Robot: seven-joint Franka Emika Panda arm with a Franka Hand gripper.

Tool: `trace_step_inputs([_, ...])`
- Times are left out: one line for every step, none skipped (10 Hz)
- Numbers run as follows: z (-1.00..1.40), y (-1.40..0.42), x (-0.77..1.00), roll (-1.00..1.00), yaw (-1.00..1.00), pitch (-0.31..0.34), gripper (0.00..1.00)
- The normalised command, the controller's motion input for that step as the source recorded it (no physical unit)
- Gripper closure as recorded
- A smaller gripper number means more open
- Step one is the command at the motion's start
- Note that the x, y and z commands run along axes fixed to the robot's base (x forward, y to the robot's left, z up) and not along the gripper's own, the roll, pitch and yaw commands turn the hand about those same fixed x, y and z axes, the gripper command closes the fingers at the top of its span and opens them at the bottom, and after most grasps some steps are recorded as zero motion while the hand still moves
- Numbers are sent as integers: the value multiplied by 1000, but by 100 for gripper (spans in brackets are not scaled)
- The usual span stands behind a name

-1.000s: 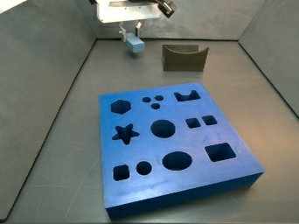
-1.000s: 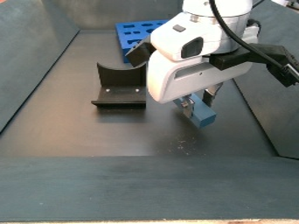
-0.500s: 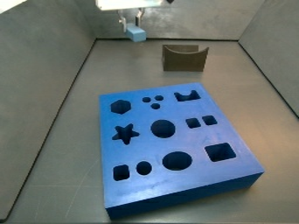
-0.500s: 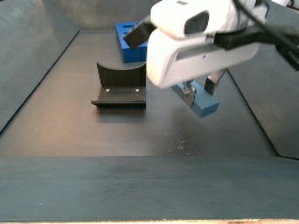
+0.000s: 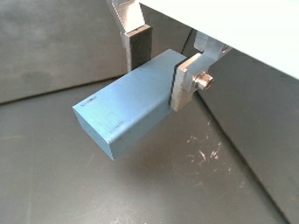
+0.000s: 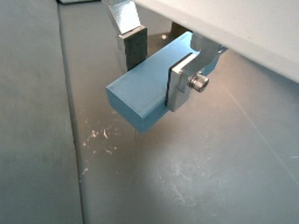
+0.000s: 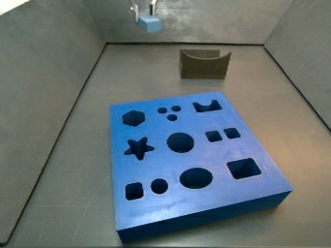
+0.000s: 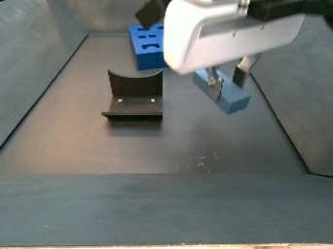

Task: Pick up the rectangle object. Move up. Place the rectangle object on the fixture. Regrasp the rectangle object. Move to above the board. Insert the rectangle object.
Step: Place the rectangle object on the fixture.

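The rectangle object (image 5: pixel 128 112) is hanging clear above the floor, its long axis jutting sideways out of the gripper (image 5: pixel 163 66), whose fingers are pinching it around the middle. A side view is showing the fixture (image 8: pixel 132 96) nearby; another the board (image 7: pixel 195 160).

Surface and material notes, as they look.
The small light grey-blue rectangular block (image 5: pixel 126 108) looks like smooth matt plastic, faces plain; it sits high above the floor between the end effector (image 6: pixel 156 59) fingers (image 6: pixel 181 80), flat brushed silver metal plates with a faint sheen. End effector housing (image 8: pixel 235 34): glossy white plastic. Large bright blue board (image 7: pixel 195 159): matt, even finish. Brown-olive U-shaped fixture (image 7: pixel 202 64): dull. Dark grey floor (image 6: pixel 176 166): matt, lightly scuffed with pale scratches.
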Motion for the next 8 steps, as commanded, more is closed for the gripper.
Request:
trace_step_inputs([945,-12,-40,164,22,125,100])
trace_step_inputs([817,-6,-34,151,21,122,100])
trace_step_inputs([687,-1,-27,149,21,125,100])
trace_step_inputs([511,0,-16,134,24,134,100])
trace_step_inputs([371,5,-11,121,24,145,100])
trace_step_inputs([233,8,-6,117,24,155,100])
trace_step_inputs([232,-586,1000,25,-1000,-36,100])
trace_step_inputs([195,-578,1000,22,-1000,-37,100])
